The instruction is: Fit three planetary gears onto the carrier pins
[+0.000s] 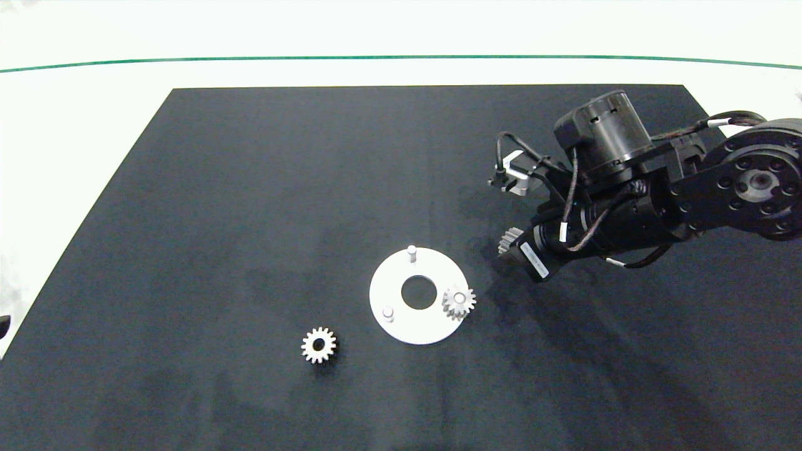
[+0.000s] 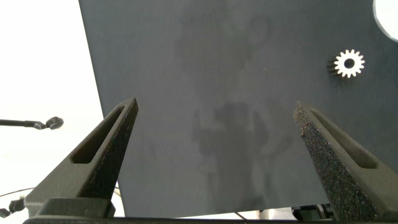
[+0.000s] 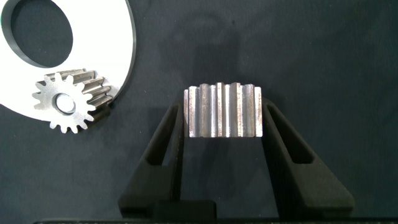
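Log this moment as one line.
right gripper: shut on gear | disc: one gear seated | loose gear on mat | left gripper: open, idle

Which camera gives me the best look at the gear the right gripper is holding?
The right wrist view: the held gear sits edge-on between the right gripper's fingers, teeth plain. The head view shows only a few teeth peeking out beside the arm. The left wrist view does not show it, only the loose gear on the mat.

Right arm reaching in from the right edge, wrist bent down, right gripper (image 3: 225,115) clamped on a gear (image 3: 225,111). Left gripper (image 2: 216,118) spread wide above the mat.
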### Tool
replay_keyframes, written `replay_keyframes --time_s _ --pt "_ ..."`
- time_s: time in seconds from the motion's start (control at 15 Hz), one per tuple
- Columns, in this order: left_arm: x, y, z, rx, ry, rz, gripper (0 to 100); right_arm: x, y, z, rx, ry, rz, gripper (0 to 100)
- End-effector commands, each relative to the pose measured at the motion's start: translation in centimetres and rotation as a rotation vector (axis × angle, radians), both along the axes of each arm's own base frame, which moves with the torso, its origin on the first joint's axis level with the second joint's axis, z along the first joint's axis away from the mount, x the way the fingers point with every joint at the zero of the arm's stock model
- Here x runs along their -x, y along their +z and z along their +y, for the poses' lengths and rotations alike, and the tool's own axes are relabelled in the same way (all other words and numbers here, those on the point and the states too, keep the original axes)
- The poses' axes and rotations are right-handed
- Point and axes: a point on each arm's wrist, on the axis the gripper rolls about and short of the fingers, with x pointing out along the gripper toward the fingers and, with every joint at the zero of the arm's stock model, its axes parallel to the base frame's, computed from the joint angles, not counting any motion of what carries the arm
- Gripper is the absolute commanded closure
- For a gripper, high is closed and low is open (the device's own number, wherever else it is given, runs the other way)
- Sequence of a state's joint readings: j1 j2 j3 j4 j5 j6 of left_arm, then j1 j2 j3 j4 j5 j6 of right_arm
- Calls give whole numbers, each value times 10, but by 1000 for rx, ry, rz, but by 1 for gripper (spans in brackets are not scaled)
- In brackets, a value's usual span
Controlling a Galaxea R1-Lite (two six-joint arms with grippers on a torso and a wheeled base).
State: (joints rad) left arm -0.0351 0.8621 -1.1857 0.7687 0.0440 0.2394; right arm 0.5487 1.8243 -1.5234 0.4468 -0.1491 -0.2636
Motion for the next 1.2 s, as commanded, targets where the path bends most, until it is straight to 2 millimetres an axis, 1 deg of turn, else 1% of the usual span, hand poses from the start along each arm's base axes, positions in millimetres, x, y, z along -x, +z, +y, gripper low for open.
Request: replay_keyframes --time_s 0.07,0.27,0.53,0.67,0.8,0.93,1.0,1.07,1.2 --pt "0 -1 0 -2 0 7 0 -1 -2 0 6 -2 5 0" --pt "0 -1 0 -2 1 7 0 -3 -4 -1 9 -7 12 0" --pt "0 0 0 -2 0 6 0 -9 -13 -1 21 -15 33 0" --pt "-1 -1 0 -2 0 9 0 -10 -10 0 13 -19 6 0" --pt "0 -1 0 -3 1 9 0 -9 -2 -1 -11 -17 -31 0" --pt "0 -1 0 -2 0 9 0 2 10 -5 -38 -3 -57 0" --pt "0 -1 0 -2 0 9 0 8 11 -7 -45 3 -61 0" --pt "-1 -1 0 -2 0 10 0 11 10 -7 -56 6 -75 0" --pt "0 -1 0 -2 1 9 0 10 -6 -5 -86 8 -120 0"
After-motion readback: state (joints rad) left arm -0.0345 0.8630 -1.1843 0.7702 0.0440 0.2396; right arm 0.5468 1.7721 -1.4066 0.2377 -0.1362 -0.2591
